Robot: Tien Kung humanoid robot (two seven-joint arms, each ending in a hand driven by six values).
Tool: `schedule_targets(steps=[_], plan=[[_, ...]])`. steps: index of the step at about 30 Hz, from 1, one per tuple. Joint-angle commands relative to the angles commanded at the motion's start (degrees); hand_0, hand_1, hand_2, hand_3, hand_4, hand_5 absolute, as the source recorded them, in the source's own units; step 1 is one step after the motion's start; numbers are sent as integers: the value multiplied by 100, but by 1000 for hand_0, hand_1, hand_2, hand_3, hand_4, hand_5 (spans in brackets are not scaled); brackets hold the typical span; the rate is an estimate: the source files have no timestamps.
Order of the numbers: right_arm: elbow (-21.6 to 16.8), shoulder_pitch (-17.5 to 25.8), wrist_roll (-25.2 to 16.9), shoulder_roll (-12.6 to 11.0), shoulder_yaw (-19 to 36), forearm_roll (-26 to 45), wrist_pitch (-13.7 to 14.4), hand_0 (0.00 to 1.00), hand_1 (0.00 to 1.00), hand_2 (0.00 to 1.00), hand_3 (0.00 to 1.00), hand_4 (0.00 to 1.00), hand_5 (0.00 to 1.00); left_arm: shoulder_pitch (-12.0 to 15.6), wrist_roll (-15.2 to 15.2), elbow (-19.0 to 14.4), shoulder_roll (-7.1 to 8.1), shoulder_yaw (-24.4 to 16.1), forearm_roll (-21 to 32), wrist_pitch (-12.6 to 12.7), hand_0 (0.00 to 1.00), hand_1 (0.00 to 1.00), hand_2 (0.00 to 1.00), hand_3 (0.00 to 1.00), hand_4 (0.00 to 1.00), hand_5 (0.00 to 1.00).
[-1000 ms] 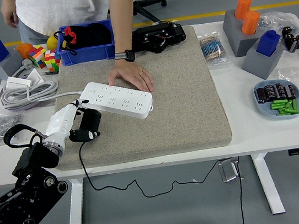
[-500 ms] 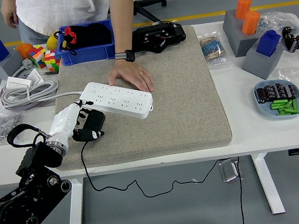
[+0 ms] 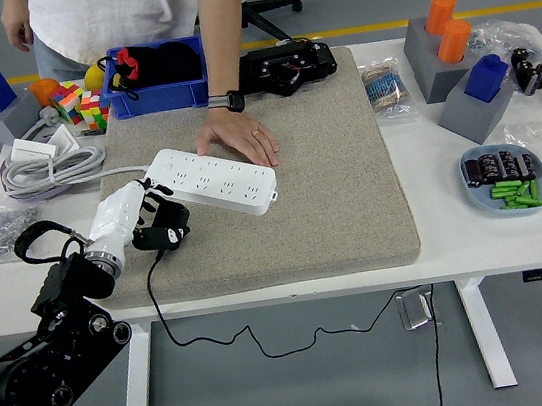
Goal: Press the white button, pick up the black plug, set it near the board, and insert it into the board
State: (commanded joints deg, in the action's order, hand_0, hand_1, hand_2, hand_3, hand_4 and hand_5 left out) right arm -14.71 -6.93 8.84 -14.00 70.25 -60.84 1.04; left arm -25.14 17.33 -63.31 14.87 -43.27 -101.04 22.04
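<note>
A white power strip (image 3: 212,179) lies slanted on the grey mat (image 3: 326,165). A person's hand (image 3: 239,138) rests flat on the mat, touching the strip's far edge. My left hand (image 3: 142,217), white with black fingers, is curled around the black plug (image 3: 166,223) just off the strip's left end. The plug's black cable (image 3: 154,290) hangs over the table's front edge. I cannot make out the white button on the strip. My right arm is out of sight.
A blue bin (image 3: 155,78), colourful cubes (image 3: 81,105) and a coiled white cable (image 3: 50,171) sit at the back left. A black device (image 3: 284,66) lies on the mat's far edge. Grey blocks (image 3: 453,61) and a blue dish (image 3: 506,180) stand on the right.
My left hand has carried the black plug slightly toward the strip's left end. The person's hand has stayed where it was.
</note>
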Motion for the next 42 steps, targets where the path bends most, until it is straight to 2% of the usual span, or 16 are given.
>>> schedule_targets(steps=[1, 6, 7, 12, 13, 24, 25, 30, 31, 36, 37, 42], plan=[[1, 1, -1, 0, 1, -1, 1, 766, 646, 631, 610, 667, 427, 0, 23, 2, 1, 0, -17, -21, 360, 516, 521, 588, 721, 2], [7, 6, -3, -4, -7, 0, 5, 766, 646, 631, 610, 667, 427, -12, 255, 6, 6, -26, -272, -209, 360, 516, 521, 588, 721, 2], [6, 4, -3, -3, -5, -1, 6, 766, 645, 631, 611, 666, 426, -16, 289, 9, 7, -28, -290, -245, 415, 596, 620, 607, 741, 2], [4, -4, -3, 1, -2, 5, 5, 766, 645, 631, 611, 666, 426, -23, 332, 10, 5, -25, -274, -293, 415, 596, 620, 607, 741, 2], [2, -5, -3, 1, -3, 5, 4, 766, 646, 631, 612, 666, 425, -26, 332, 9, 2, -20, -267, -293, 496, 678, 675, 639, 764, 2], [5, 0, -34, 1, -13, 26, 22, 766, 645, 631, 612, 666, 425, -30, 365, -13, 2, 14, -318, -274, 461, 646, 646, 615, 768, 2], [6, 0, -38, 1, -15, 29, 24, 766, 645, 631, 611, 665, 424, -31, 372, -14, 1, 15, -325, -277, 376, 479, 472, 555, 628, 2], [5, 4, -69, 1, -22, 44, 43, 766, 645, 631, 611, 665, 424, -25, 332, -22, -2, 20, -327, -228, 376, 479, 472, 555, 628, 2], [5, 4, -75, 1, -25, 47, 47, 766, 645, 631, 610, 665, 423, -24, 327, -29, -1, 20, -336, -219, 256, 265, 303, 431, 519, 2], [7, -3, -89, 3, -28, 55, 59, 766, 645, 631, 610, 665, 423, -48, 323, -19, -10, 22, -350, -235, 256, 265, 303, 431, 519, 2], [6, -4, -96, 3, -31, 59, 64, 766, 644, 631, 610, 664, 422, -51, 321, -10, -12, 25, -336, -241, 252, 212, 250, 382, 434, 2], [8, -4, -129, 0, -21, 69, 89, 766, 644, 631, 610, 664, 422, -54, 292, 4, -16, 38, -310, -210, 252, 212, 250, 382, 434, 2]])
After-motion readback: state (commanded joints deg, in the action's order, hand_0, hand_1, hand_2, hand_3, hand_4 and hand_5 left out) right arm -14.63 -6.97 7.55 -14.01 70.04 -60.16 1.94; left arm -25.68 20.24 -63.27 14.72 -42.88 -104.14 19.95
